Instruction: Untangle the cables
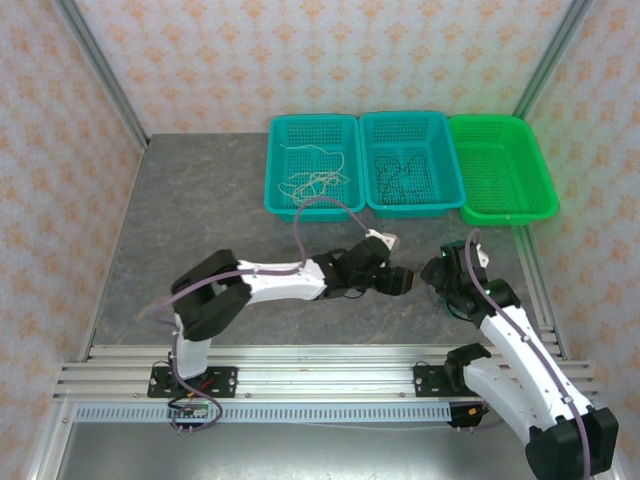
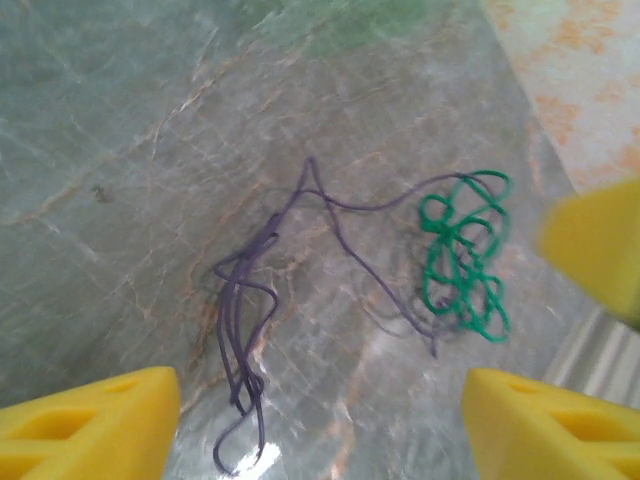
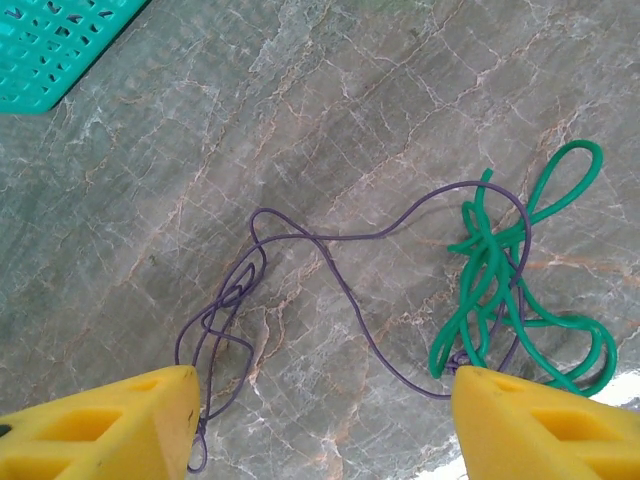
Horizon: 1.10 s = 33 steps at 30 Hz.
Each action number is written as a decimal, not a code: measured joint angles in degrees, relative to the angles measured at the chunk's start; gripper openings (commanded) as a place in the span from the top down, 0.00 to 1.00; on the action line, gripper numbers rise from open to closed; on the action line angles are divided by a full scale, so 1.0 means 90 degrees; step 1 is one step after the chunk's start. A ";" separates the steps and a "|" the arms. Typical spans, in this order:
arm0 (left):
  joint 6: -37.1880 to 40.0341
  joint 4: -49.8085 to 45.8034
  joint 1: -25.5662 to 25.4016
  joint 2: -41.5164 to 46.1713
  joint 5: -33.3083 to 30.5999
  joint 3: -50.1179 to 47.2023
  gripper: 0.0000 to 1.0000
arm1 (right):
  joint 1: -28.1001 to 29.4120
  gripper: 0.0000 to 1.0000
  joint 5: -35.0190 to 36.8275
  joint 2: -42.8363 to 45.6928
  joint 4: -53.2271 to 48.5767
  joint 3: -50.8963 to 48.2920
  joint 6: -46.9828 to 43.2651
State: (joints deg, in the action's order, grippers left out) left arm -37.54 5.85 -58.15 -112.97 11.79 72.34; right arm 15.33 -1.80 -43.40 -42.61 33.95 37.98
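Left gripper [image 2: 320,435] and right gripper [image 3: 320,435], jaws apart and clasping nothing, hang over a purple cable [image 2: 238,320] entangled with a knotted green cable [image 3: 487,262] on the table [image 3: 300,100], right of centre; whitish cables [image 1: 312,172] and black cables [image 1: 400,172] lie in far-edge teal baskets [image 1: 361,160]

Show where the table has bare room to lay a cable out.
Free: the left half of the table, bordered by the left wall, the left teal basket and the left arm. The green basket also looks bare. Crowded: between the left gripper and right gripper, where the purple cable and green cable lie tangled.
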 measured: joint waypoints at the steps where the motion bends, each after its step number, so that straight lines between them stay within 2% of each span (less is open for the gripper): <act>1: -0.0024 -0.0002 0.0002 -0.0240 -0.0068 0.0136 0.36 | 0.0000 0.32 -0.0019 0.0022 -0.0012 -0.0002 0.0019; 4: -0.0056 -0.0075 0.0044 -0.0857 -0.0250 0.0583 0.50 | 0.0000 0.31 -0.0102 0.0032 -0.0005 -0.0027 0.0073; 8: -0.0063 -0.0168 0.0058 -0.1178 -0.0406 0.0891 0.66 | 0.0000 0.31 -0.0168 0.0070 -0.0005 -0.0129 0.0117; 11: -0.0068 -0.0189 0.0056 -0.1183 -0.0442 0.0981 0.82 | 0.0000 0.31 -0.0231 0.0138 0.0017 -0.0245 0.0172; 13: -0.0056 -0.0187 0.0056 -0.1183 -0.0469 0.1035 0.98 | 0.0000 0.32 -0.0294 0.0148 0.0085 -0.0350 0.0250; 19: -0.0002 -0.0189 0.0056 -0.1183 -0.0362 0.1054 1.00 | 0.0000 0.32 -0.0697 -0.0187 0.0624 -0.0738 0.0512; 22: -0.0002 -0.0160 0.0056 -0.1141 -0.0338 0.1008 1.00 | 0.0000 0.36 -0.0763 -0.0510 0.0923 -0.0850 0.0729; 25: -0.0002 -0.0068 0.0066 -0.0831 -0.0228 0.0653 1.00 | 0.0000 0.55 -0.0682 -0.0831 0.1275 -0.0894 0.0964; 28: -0.0029 0.0136 0.0136 -0.0253 -0.0007 0.0107 1.00 | 0.0000 0.62 -0.0415 -0.1100 0.1564 -0.0969 0.1343; 33: -0.0177 0.0648 0.0440 0.1231 0.0255 -0.1095 1.00 | -0.0002 0.71 0.0109 -0.1445 0.1872 -0.1168 0.1936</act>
State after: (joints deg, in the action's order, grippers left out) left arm -39.13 11.68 -54.19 -101.89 14.09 62.48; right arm 15.31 -0.82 -56.40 -25.76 23.44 55.40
